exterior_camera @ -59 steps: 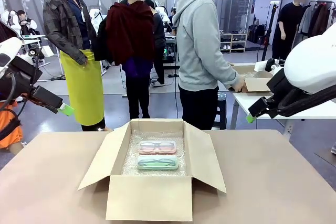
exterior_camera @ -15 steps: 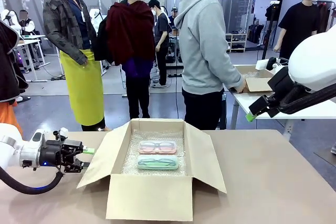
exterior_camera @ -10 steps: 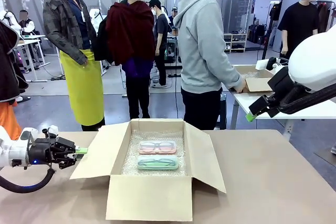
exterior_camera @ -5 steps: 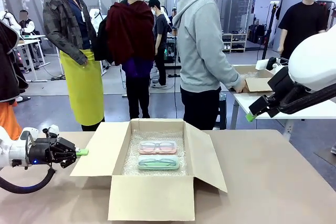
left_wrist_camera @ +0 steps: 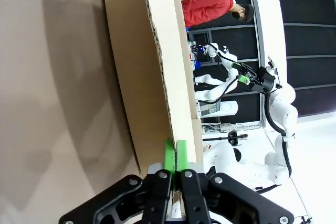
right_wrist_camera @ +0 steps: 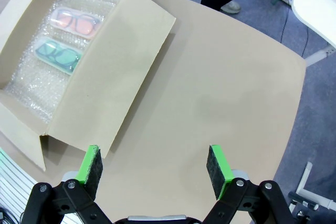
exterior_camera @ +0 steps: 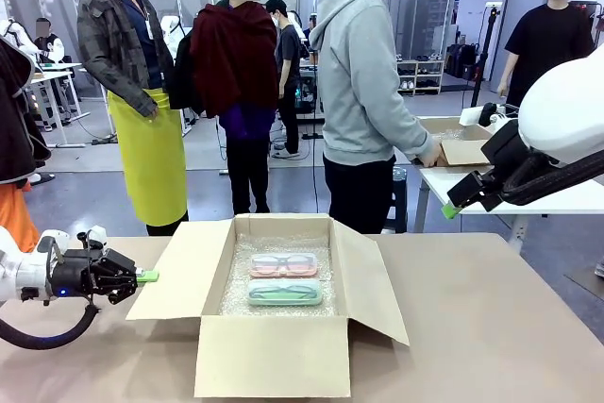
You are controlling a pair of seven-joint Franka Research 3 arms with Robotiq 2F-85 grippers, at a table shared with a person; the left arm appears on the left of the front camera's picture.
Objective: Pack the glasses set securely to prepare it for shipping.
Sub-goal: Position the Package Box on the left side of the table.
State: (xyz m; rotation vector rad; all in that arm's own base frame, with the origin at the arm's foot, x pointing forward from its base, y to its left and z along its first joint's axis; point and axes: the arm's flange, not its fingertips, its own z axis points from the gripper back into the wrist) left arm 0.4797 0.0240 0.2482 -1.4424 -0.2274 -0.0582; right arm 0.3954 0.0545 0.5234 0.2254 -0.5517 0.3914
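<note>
From the front, the cardboard box stood open on the table, lined with bubble wrap. Inside it the pink case lay toward the far wall and the mint case just beside it, nearer the box's front wall. The left gripper sat at the outer edge of the box's left flap, its green pads pressed together on that edge. The right gripper hung high above the table, well off to the box's right.

In the left wrist view, the left gripper's fingers were clamped on the flap's edge.

In the right wrist view, the right gripper had its jaws wide apart over bare table, beyond the box's right flap, with both cases visible in the box.
</note>
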